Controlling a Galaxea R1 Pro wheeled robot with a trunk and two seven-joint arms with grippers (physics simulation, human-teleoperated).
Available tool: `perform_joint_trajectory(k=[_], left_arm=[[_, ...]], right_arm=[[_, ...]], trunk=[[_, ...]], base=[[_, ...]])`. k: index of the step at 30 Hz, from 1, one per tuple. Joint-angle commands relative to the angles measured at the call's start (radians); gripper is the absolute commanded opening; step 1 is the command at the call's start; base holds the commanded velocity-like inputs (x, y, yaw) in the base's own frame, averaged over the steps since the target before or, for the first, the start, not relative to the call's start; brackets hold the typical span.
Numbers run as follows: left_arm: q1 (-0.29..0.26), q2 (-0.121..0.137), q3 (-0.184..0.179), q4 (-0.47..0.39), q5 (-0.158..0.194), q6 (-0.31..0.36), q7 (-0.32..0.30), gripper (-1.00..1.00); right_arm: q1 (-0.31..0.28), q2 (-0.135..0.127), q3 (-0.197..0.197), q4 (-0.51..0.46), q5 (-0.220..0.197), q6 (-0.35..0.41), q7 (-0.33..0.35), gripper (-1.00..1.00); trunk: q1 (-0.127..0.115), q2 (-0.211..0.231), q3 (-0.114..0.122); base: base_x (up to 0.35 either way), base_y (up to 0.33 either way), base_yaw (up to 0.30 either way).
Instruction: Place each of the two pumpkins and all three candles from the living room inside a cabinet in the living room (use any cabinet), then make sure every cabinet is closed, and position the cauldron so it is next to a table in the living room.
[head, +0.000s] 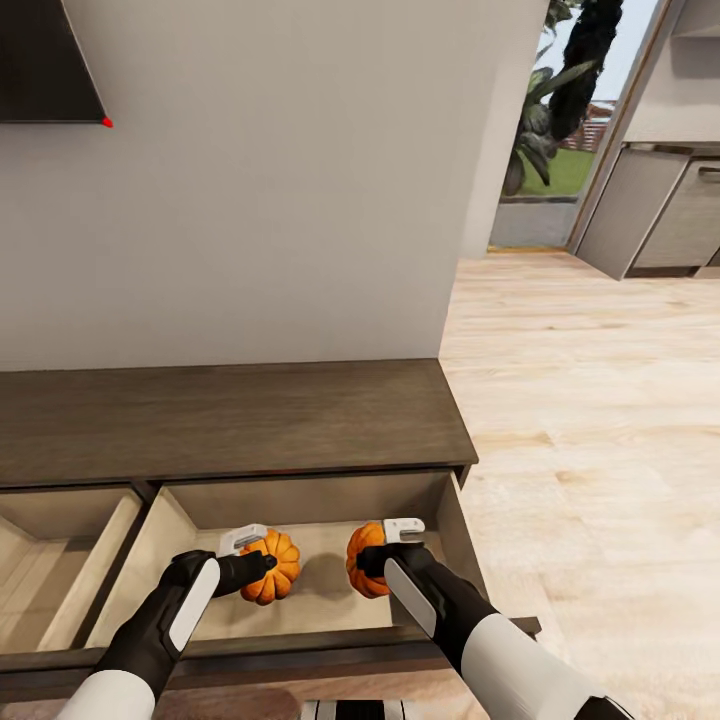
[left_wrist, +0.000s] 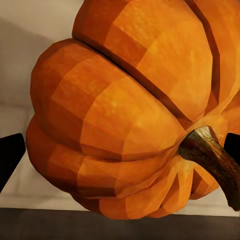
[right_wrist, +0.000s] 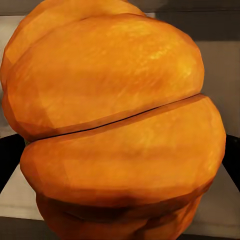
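Observation:
The long dark-brown cabinet (head: 220, 420) stands against the wall with two drawers pulled out. Inside the right drawer (head: 300, 500) are both pumpkins. My left gripper (head: 262, 562) is shut on the left pumpkin (head: 278, 570). My right gripper (head: 372, 558) is shut on the right pumpkin (head: 360, 565). In the left wrist view the orange ribbed pumpkin (left_wrist: 125, 115) with its brown stem (left_wrist: 210, 155) sits between dark fingertips (left_wrist: 10, 155). In the right wrist view the other pumpkin (right_wrist: 115, 125) sits between the fingertips (right_wrist: 10, 160). Candles and cauldron are out of view.
The left drawer (head: 60, 540) is also open, with nothing showing inside. A dark screen (head: 50, 60) hangs on the wall at upper left. Light wood floor (head: 600, 450) stretches right toward grey kitchen units (head: 660, 210) and a doorway with plants (head: 560, 100).

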Motion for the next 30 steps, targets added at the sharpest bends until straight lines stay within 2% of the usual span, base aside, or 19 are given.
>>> perform_joint_trajectory(k=[1, 3, 7, 11, 12, 20, 21, 30], left_arm=[[0.000, 0.000, -0.001, -0.002, 0.011, 0.004, 0.008, -1.00], [0.000, 0.000, -0.001, -0.002, 0.011, 0.004, 0.008, -1.00], [0.000, 0.000, -0.001, -0.002, 0.010, 0.004, 0.008, -1.00], [0.000, 0.001, 0.000, -0.002, 0.011, 0.004, 0.008, -1.00], [0.000, 0.000, 0.000, -0.002, 0.011, 0.004, 0.008, -1.00], [0.000, 0.002, 0.001, -0.002, 0.011, 0.004, 0.008, -1.00], [0.000, 0.001, 0.001, -0.002, 0.011, 0.004, 0.008, 1.00], [0.000, 0.002, 0.001, -0.003, 0.012, 0.004, 0.007, 1.00]], right_arm=[[-0.001, 0.000, 0.004, -0.001, -0.008, 0.002, -0.009, -1.00], [-0.001, 0.000, 0.004, -0.001, -0.008, 0.002, -0.009, -1.00], [-0.001, 0.000, 0.004, -0.001, -0.008, 0.002, -0.009, -1.00], [-0.001, 0.000, 0.004, -0.001, -0.008, 0.002, -0.009, -1.00], [-0.001, 0.000, 0.004, -0.001, -0.008, 0.002, -0.009, 1.00], [-0.001, 0.000, 0.005, -0.002, -0.008, 0.002, -0.009, 1.00], [-0.001, 0.000, 0.005, -0.002, -0.008, 0.002, -0.009, 1.00], [-0.001, 0.000, 0.004, -0.002, -0.008, 0.002, -0.009, 1.00]], trunk=[[0.000, 0.000, -0.001], [0.000, 0.000, -0.001], [0.002, -0.001, -0.016], [0.002, -0.001, -0.016], [0.002, -0.001, -0.016], [0.002, -0.001, -0.016], [0.002, -0.001, -0.016], [0.002, -0.001, -0.016]], base=[[0.000, 0.000, 0.000], [0.000, 0.000, 0.000], [0.000, 0.000, 0.000], [0.000, 0.000, 0.000], [0.000, 0.000, 0.000], [0.000, 0.000, 0.000], [0.000, 0.000, 0.000], [0.000, 0.000, 0.000]])
